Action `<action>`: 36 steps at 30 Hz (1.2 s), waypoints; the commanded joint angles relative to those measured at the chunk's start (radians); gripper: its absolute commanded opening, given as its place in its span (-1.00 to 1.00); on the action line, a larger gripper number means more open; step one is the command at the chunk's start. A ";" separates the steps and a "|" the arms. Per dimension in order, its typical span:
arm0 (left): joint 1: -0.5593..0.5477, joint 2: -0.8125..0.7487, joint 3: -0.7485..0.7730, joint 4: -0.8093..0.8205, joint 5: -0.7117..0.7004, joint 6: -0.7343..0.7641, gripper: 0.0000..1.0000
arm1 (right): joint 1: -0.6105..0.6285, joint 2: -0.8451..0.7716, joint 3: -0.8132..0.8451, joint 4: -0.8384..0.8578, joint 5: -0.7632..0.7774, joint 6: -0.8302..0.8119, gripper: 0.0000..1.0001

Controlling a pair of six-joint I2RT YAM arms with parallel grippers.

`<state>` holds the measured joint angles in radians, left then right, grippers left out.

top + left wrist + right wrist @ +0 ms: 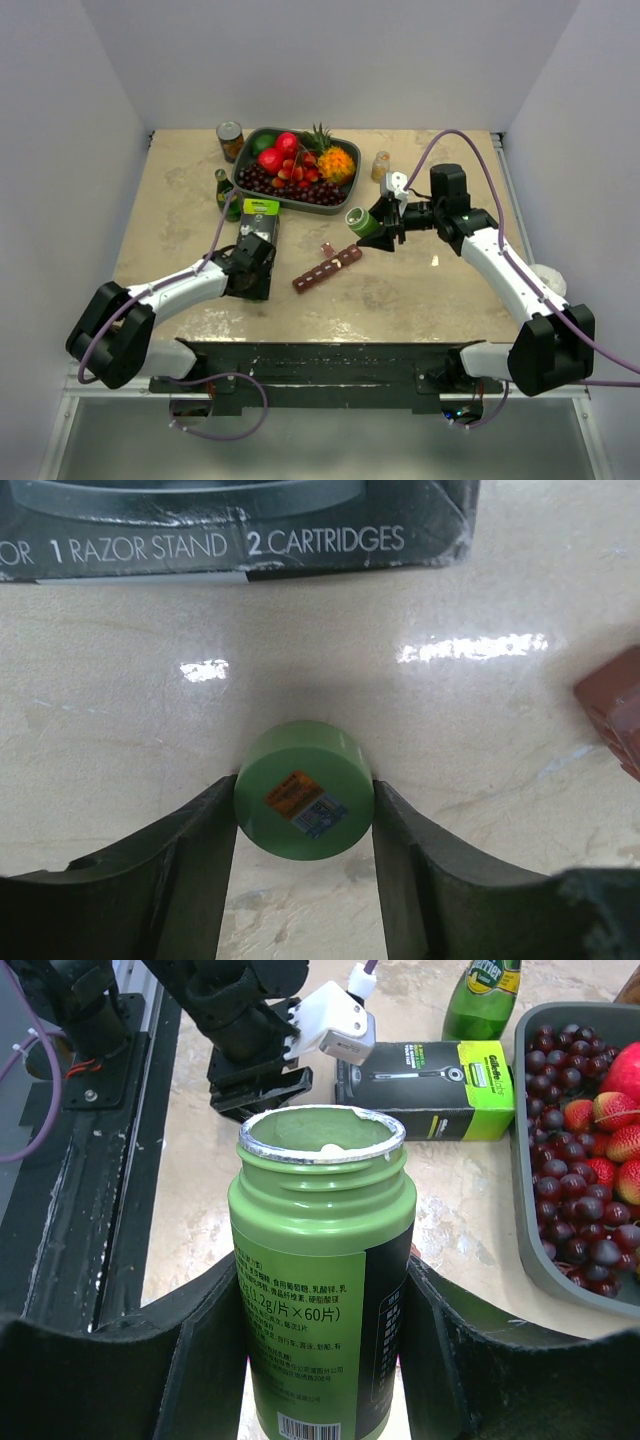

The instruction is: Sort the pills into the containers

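Note:
The containers, a dark red pill-organiser strip (327,268), lie mid-table; one corner (615,708) shows at the right of the left wrist view. My right gripper (374,228) (325,1300) is shut on an uncapped green pill bottle (358,219) (320,1260), held tilted above the table just beyond the strip. A white pill (328,1148) sits inside its rim. My left gripper (257,264) (304,785) is low on the table left of the strip. Both its fingers press the sides of a round green cap (303,802) that rests on the table. The top view hides the cap.
A black-and-green razor box (260,222) (230,525) (420,1088) lies just beyond my left gripper. A dark fruit tray (246,166) (535,1240) stands at the back. A can (230,140), a green glass bottle (228,195) and a small jar (381,165) stand around it.

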<state>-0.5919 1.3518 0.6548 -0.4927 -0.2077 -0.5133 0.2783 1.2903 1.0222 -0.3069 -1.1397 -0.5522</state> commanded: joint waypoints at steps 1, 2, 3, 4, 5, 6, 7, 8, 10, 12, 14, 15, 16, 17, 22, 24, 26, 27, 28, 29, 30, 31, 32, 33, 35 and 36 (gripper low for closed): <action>-0.006 -0.084 0.039 -0.021 0.062 0.016 -0.52 | -0.004 0.004 0.021 0.012 -0.008 -0.020 -1.00; -0.005 -0.100 0.046 -0.020 0.085 0.022 -0.54 | -0.005 0.006 0.021 0.012 -0.006 -0.020 -1.00; -0.006 -0.118 0.049 -0.017 0.112 0.028 -0.59 | -0.005 0.006 0.019 0.012 -0.005 -0.022 -1.00; -0.005 -0.150 0.055 -0.012 0.176 0.041 -0.60 | -0.005 0.009 0.019 0.012 -0.003 -0.023 -1.00; -0.006 -0.166 0.065 0.002 0.203 0.045 -0.63 | -0.005 0.007 0.018 0.014 -0.002 -0.025 -1.00; -0.006 -0.183 0.071 0.009 0.240 0.048 -0.69 | -0.005 0.009 0.018 0.012 -0.003 -0.025 -1.00; -0.006 -0.207 0.077 0.020 0.301 0.052 -0.71 | -0.004 0.007 0.018 0.011 0.000 -0.026 -1.00; -0.006 -0.221 0.089 0.040 0.324 0.050 -0.75 | -0.005 0.009 0.016 0.012 0.001 -0.028 -1.00; -0.006 -0.253 0.103 0.066 0.390 0.041 -0.82 | -0.004 0.009 0.015 0.011 0.003 -0.031 -1.00; -0.006 -0.272 0.121 0.109 0.424 0.030 -0.86 | -0.005 0.012 0.015 0.009 0.006 -0.032 -1.00; -0.003 -0.293 0.141 0.152 0.470 0.015 -0.87 | -0.004 0.014 0.015 0.008 0.005 -0.037 -1.00; -0.005 -0.308 0.146 0.169 0.482 0.009 -0.88 | -0.004 0.012 0.015 0.006 0.006 -0.037 -1.00; -0.005 -0.316 0.152 0.187 0.507 -0.001 -0.88 | -0.004 0.014 0.015 0.006 0.006 -0.040 -1.00; -0.005 -0.325 0.157 0.225 0.517 -0.005 -0.88 | -0.004 0.015 0.015 0.003 0.006 -0.043 -1.00; -0.003 -0.359 0.173 0.345 0.573 -0.045 -0.89 | -0.004 0.018 0.013 -0.006 0.008 -0.060 -1.00; -0.005 -0.362 0.187 0.385 0.583 -0.053 -0.91 | -0.005 0.020 0.013 -0.012 0.009 -0.064 -1.00; -0.005 -0.362 0.203 0.417 0.594 -0.060 -0.92 | -0.005 0.020 0.013 -0.018 0.012 -0.074 -1.00; -0.005 -0.359 0.206 0.424 0.597 -0.063 -0.92 | -0.005 0.020 0.012 -0.021 0.018 -0.080 -1.00; -0.005 -0.356 0.216 0.430 0.608 -0.071 -0.92 | -0.004 0.020 0.013 -0.024 0.021 -0.090 -1.00; -0.005 -0.353 0.221 0.443 0.613 -0.074 -0.92 | -0.002 0.021 0.013 -0.032 0.024 -0.095 -1.00; -0.002 -0.347 0.224 0.451 0.617 -0.080 -0.93 | -0.002 0.021 0.015 -0.038 0.029 -0.101 -1.00; -0.002 -0.341 0.232 0.466 0.626 -0.091 -0.93 | -0.002 0.020 0.016 -0.043 0.038 -0.115 -1.00; -0.002 -0.318 0.242 0.477 0.642 -0.100 -0.95 | -0.004 0.024 0.022 -0.063 0.050 -0.129 -1.00; 0.001 -0.307 0.258 0.477 0.657 -0.111 -0.95 | -0.001 0.024 0.024 -0.067 0.058 -0.138 -1.00; 0.010 -0.264 0.279 0.477 0.679 -0.123 -0.96 | 0.001 0.024 0.027 -0.074 0.067 -0.144 -1.00; 0.015 -0.251 0.302 0.477 0.701 -0.137 -0.97 | 0.002 0.021 0.027 -0.075 0.072 -0.149 -1.00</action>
<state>-0.5892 1.0435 0.8745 -0.0807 0.4133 -0.5934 0.2787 1.3182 1.0222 -0.3672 -1.0847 -0.6537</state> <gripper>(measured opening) 0.566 0.546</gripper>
